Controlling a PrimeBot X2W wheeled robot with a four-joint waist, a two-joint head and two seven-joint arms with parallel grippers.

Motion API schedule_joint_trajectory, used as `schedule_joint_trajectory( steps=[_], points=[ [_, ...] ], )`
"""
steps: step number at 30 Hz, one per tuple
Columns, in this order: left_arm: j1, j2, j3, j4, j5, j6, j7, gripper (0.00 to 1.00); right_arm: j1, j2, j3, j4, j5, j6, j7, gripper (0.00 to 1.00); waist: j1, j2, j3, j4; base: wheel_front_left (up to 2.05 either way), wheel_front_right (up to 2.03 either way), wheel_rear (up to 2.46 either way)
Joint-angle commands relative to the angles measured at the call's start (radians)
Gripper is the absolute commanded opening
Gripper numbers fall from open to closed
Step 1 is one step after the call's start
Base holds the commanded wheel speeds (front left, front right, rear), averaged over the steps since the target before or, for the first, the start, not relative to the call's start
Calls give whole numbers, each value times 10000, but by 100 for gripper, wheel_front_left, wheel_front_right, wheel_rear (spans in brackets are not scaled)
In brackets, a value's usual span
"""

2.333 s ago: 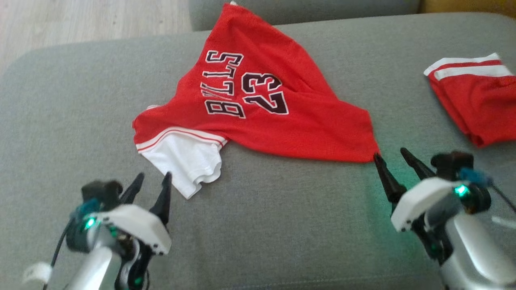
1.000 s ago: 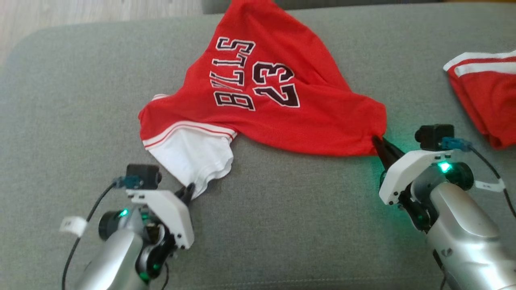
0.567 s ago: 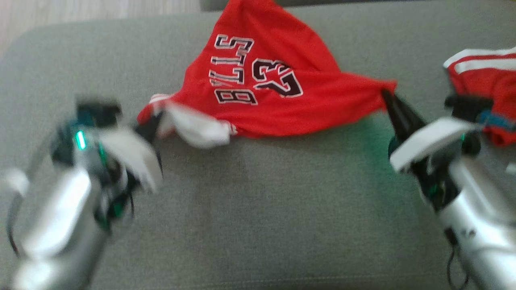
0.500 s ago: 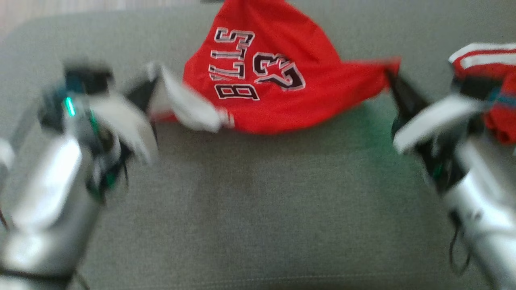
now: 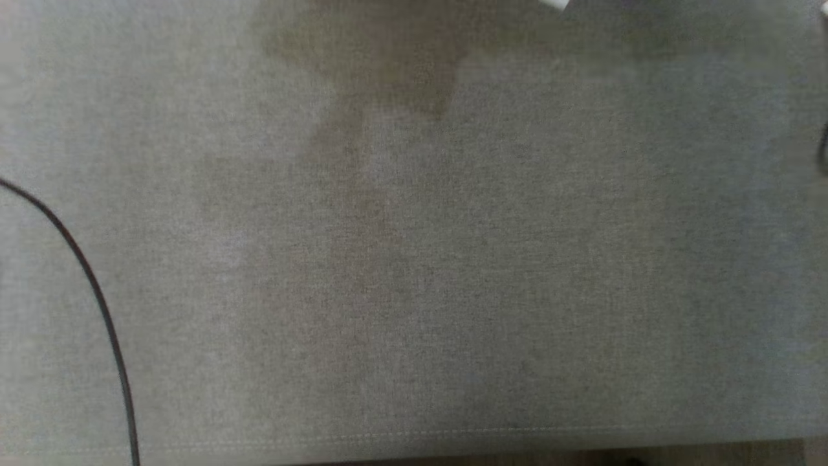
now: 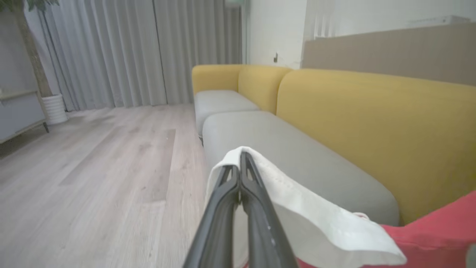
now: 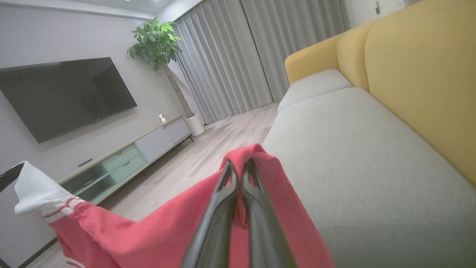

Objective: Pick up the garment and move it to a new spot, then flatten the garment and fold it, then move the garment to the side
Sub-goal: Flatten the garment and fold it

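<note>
- Left claw (image 6: 238,166), bottom centre of its wrist view: the fingers are pressed together on the white sleeve hem of the garment (image 6: 308,219). The cloth drapes off to the lower right, where the red body begins.
- Right claw (image 7: 240,167), bottom centre of its wrist view: the fingers are clamped on a red corner of the garment (image 7: 148,230). The cloth sags away to the lower left and ends in the white sleeve at the left edge.
- The garment looks strung in the air between the two claws, clear of the seat (image 7: 372,156).
- Head view: bare grey seat (image 5: 517,259), a faint shadow at upper centre, and a dark cable (image 5: 87,272) curving down the left side.
- Risk: each grip bites only a thin edge. A quick swing or a hard pull apart could tug the hem free, and that side would drop in a heap.
- Risk: the cloth hangs slack. If it is lowered without first being drawn taut, it would likely land bunched and be harder to flatten.
- Risk: the cable could catch the hanging cloth if the left arm sweeps across.
- Farther, right half of the left wrist view: the yellow backrest (image 6: 372,119). Carried too far that way, the garment would drag on it.
- Farthest, left half: the wood floor (image 6: 111,156). A drop past the seat's edge lands the garment there.
</note>
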Motion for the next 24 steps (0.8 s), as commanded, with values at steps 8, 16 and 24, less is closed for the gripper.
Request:
schedule_joint_trajectory(
  steps=[8,16,24],
  points=[
    [-4210,304,258,1884,4,-82,-1249,0,-3593,-451,757,924,142,-7,-544,0,-5,1,471,127,0,0,0],
    [-4693,-56,-1043,2517,-868,-95,-758,0,-4088,-745,1712,1498,656,-7,-131,0,-5,1,362,322,0,0,0],
    [-2959,761,-3415,1464,-2434,-96,716,0,-2048,-1266,3157,1077,1757,-7,1036,0,-5,1,-272,333,0,0,0]
  ],
)
